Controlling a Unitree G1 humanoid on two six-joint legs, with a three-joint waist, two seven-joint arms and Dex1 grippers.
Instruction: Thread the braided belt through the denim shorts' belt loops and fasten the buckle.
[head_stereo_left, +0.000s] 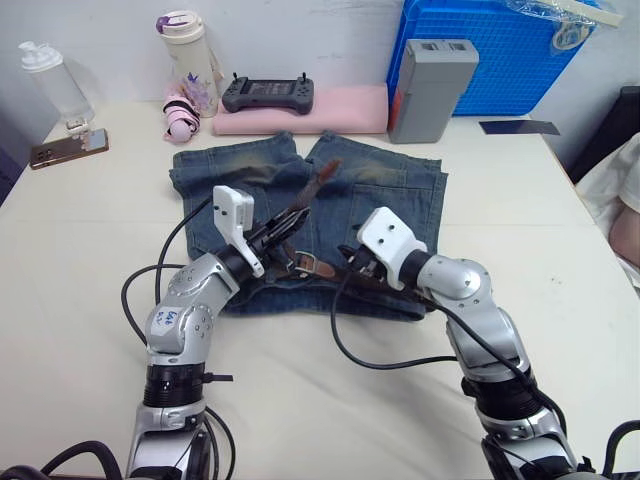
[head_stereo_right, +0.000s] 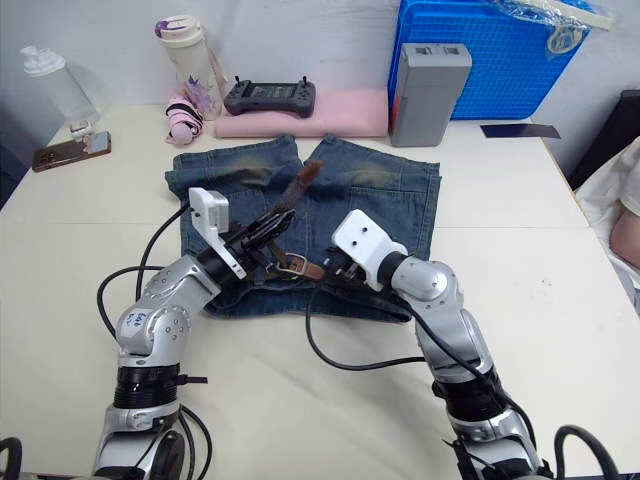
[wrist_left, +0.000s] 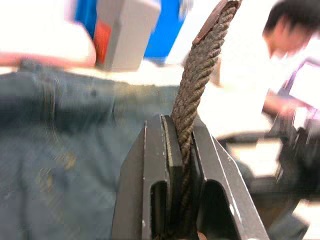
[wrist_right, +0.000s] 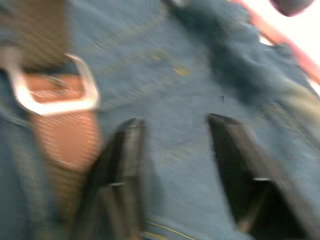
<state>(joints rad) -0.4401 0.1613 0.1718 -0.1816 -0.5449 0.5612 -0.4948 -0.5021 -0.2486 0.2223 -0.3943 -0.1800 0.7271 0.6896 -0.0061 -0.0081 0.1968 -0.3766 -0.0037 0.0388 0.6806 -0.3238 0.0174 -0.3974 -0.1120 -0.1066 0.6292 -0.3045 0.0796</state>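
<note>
This looks like a robot test room or a lab, not a home. The work goes on at a plain pale table (head_stereo_left: 80, 300) against a white wall. Far beyond the left gripper (head_stereo_left: 285, 226) lie a grey handheld controller (head_stereo_left: 268, 94), two drink bottles (head_stereo_left: 190, 60) and a phone (head_stereo_left: 68, 148). Beyond the right gripper (head_stereo_left: 350, 262) stand a blue plastic crate (head_stereo_left: 500, 55) and a grey box (head_stereo_left: 430, 88). A person sits to the side, at the table's edge (wrist_left: 285, 35).
</note>
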